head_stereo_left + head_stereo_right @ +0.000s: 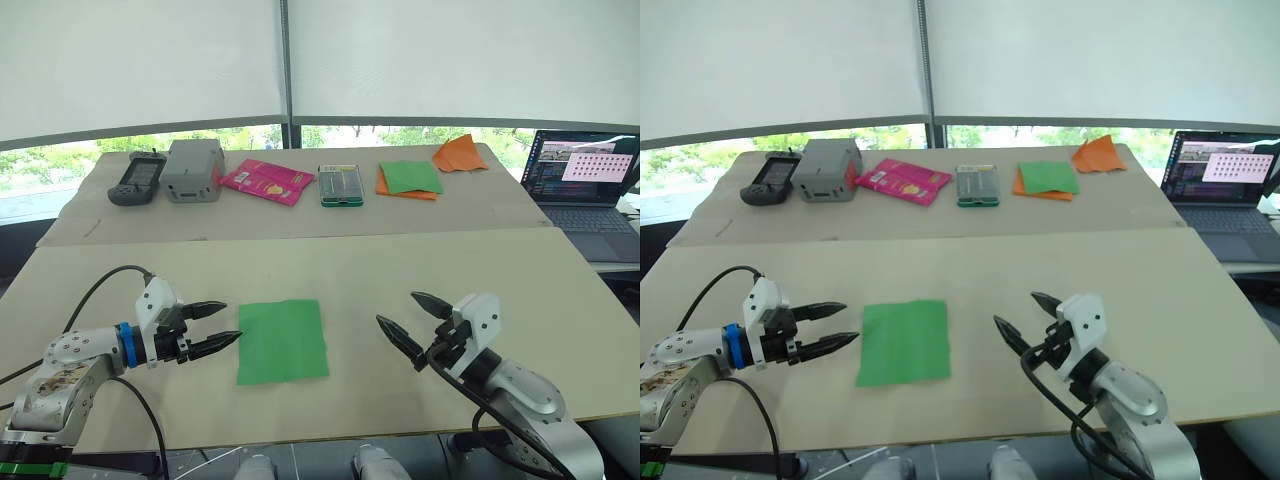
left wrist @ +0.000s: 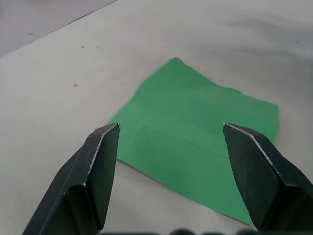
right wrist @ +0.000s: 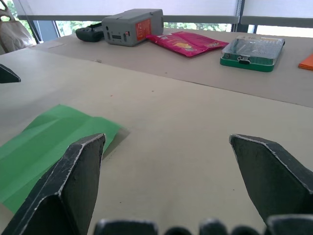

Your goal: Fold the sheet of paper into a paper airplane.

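The sheet of paper (image 1: 283, 341) lies flat on the near desk (image 1: 400, 270), faint creases crossing it, between the 2 hands. The left hand (image 1: 222, 325) hovers just beside its left edge, fingers apart. The right hand (image 1: 408, 316) sits to its right, fingers spread wide, holding nothing. On the far desk lies a pink packet (image 1: 267, 181) whose print is too small to read.

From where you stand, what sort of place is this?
Probably an office or lab set up for trials: plain tables by a big window with trees outside, an open laptop showing code, and a handheld controller beside a grey box.
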Robot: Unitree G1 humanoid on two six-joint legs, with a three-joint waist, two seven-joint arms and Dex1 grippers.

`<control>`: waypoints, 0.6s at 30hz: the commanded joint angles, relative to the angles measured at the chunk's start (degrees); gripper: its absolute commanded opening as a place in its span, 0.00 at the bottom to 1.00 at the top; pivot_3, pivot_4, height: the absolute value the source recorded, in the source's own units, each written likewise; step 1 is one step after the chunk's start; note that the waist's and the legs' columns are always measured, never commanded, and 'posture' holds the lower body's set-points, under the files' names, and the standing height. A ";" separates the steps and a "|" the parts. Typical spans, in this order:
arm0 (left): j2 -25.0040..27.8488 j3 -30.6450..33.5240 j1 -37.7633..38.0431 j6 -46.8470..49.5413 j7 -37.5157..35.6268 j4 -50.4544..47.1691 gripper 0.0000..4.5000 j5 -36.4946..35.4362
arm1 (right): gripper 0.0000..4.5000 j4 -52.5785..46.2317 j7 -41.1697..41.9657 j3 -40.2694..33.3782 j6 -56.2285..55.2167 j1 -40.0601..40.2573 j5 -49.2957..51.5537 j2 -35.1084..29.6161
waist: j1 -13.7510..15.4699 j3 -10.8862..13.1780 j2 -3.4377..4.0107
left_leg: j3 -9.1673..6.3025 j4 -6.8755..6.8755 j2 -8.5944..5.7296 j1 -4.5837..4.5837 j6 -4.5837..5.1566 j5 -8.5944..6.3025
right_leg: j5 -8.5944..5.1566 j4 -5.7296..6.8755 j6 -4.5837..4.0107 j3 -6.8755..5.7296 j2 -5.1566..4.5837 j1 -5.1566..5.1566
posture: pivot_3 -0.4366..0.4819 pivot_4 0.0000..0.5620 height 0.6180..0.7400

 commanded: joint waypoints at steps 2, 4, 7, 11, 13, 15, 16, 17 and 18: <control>0.85 0.82 -0.74 0.31 -1.03 -0.67 0.79 -0.25 | 1.00 -1.54 0.20 0.50 -0.10 -0.53 0.11 -0.67 | 0.00 0.00 0.00 | 0.00 0.00 0.00 0.00 0.00 0.00 | 0.00 0.00 0.00 0.00 0.00 0.00 | 0.48 0.27 1.00; 1.22 0.02 -0.22 -1.86 -2.07 0.38 0.79 1.61 | 1.00 -1.58 1.14 1.63 1.15 -0.76 0.11 -1.74 | -0.03 0.00 0.00 | 0.00 0.00 0.00 0.00 0.00 0.00 | 0.00 0.00 0.00 0.00 0.00 0.00 | 0.48 0.27 1.00; 0.98 -0.32 -0.05 -3.42 -3.79 1.19 0.67 2.09 | 1.00 -1.65 1.73 2.25 2.21 -1.00 0.87 -2.87 | 0.00 0.00 0.00 | 0.00 0.00 0.00 0.01 0.00 0.00 | 0.00 0.00 0.00 0.00 0.00 0.00 | 0.48 0.27 1.00; 0.17 -0.37 -1.66 -2.91 -5.30 1.19 0.39 0.63 | 1.00 -1.48 1.66 2.06 2.42 -0.80 0.94 -3.01 | 0.14 0.00 -0.02 | 0.00 0.01 -0.01 -0.01 0.00 0.00 | 0.00 0.00 0.00 0.00 0.00 0.01 | 0.48 0.27 1.00; 0.24 -1.84 -2.05 -3.20 -6.45 1.96 0.22 1.62 | 1.00 -1.16 1.70 2.38 2.43 -0.78 0.68 -2.98 | 0.12 -0.01 -0.02 | 0.00 0.02 -0.01 -0.01 0.00 0.00 | 0.00 -0.01 0.00 0.00 0.00 0.01 | 0.48 0.27 1.00; 0.19 -3.43 -2.43 -4.16 -7.38 3.36 0.08 3.11 | 1.00 -0.74 1.69 2.89 2.46 -1.05 0.44 -2.79 | 0.07 -0.03 0.00 | -0.01 0.02 -0.02 -0.01 0.00 0.00 | 0.00 0.00 0.00 0.00 0.00 0.01 | 0.48 0.27 1.00; 0.07 -4.84 -2.81 -5.38 -7.72 4.83 0.01 4.74 | 1.00 -0.56 1.69 3.11 2.48 -1.22 0.38 -2.69 | -0.01 -0.03 0.01 | 0.00 0.02 -0.02 0.00 0.00 0.00 | 0.00 -0.01 0.00 0.00 0.00 0.03 | 0.48 0.27 1.00; -0.16 -6.12 -3.31 -6.83 -7.90 6.19 0.00 6.36 | 1.00 -0.36 1.72 3.37 2.49 -1.40 0.22 -2.70 | -0.04 -0.03 0.01 | 0.00 0.02 -0.02 0.01 0.00 0.00 | 0.00 0.00 0.00 0.00 0.00 0.03 | 0.48 0.27 1.00; -0.81 -7.32 -4.11 -7.86 -7.61 7.41 0.00 7.62 | 1.00 -0.14 1.70 3.60 2.51 -1.58 0.07 -2.70 | -0.04 -0.04 0.02 | -0.01 0.02 -0.02 0.01 0.00 0.00 | 0.00 0.01 0.00 0.00 0.01 0.03 | 0.48 0.27 1.00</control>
